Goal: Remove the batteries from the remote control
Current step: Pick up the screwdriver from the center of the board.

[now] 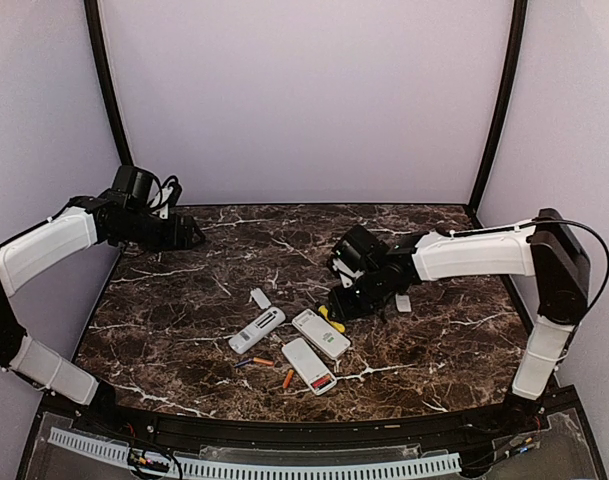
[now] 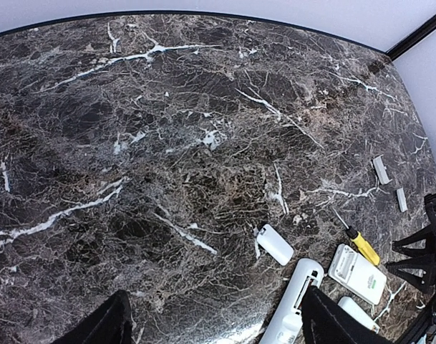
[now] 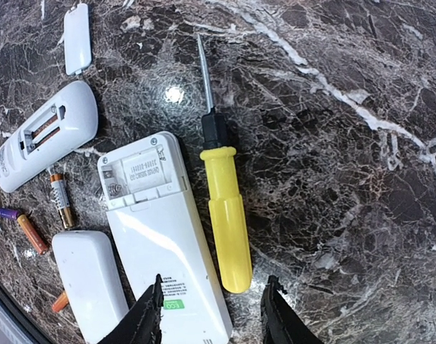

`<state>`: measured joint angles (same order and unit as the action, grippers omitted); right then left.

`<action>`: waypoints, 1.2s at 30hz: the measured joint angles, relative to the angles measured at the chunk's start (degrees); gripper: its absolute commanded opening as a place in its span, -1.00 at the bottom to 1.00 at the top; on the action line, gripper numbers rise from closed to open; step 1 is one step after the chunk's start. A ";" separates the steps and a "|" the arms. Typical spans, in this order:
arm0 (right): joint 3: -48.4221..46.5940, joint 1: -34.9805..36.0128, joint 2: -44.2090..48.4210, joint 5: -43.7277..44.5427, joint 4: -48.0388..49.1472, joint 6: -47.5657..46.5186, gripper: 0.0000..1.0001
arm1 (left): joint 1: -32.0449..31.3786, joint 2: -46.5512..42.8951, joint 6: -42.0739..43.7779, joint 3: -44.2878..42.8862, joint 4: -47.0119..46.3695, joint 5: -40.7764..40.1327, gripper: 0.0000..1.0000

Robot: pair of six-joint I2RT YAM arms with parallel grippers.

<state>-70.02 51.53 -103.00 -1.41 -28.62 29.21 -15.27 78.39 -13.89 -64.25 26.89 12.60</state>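
Three white remotes lie face down at the table's front centre: a left one (image 1: 256,330) (image 3: 46,136), a middle one (image 1: 321,333) (image 3: 160,229) and a near one (image 1: 309,365) (image 3: 89,283). The middle remote's battery bay is open and empty. Loose batteries lie beside them: an orange-gold one (image 3: 61,201), an orange one (image 3: 28,231) with a purple one at its end, and another orange one (image 3: 59,302) (image 1: 288,378). My right gripper (image 3: 212,304) (image 1: 346,300) is open and empty, straddling the screwdriver's handle end and the middle remote's edge. My left gripper (image 2: 216,322) (image 1: 189,235) is open and empty at the far left.
A yellow-handled screwdriver (image 3: 225,215) (image 1: 331,318) lies right of the middle remote. A white battery cover (image 3: 76,39) (image 2: 275,244) lies beyond the left remote. Two smaller white covers (image 2: 381,170) lie further right. Walls enclose the back and sides.
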 measured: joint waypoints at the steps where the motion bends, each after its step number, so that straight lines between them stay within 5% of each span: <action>1: -0.33 0.09 -0.39 0.04 -0.28 -0.04 -0.14 | 0.00 0.00 0.11 0.00 -0.07 -0.07 0.61; 36: -7.34 0.31 -10.38 4.17 -4.22 -2.38 -0.51 | 0.00 0.00 0.35 0.00 -0.02 -0.09 0.61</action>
<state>-77.36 51.83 -113.38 2.76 -32.84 26.83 -15.27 78.39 -13.54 -64.25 26.87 12.51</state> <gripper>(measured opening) 0.273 0.807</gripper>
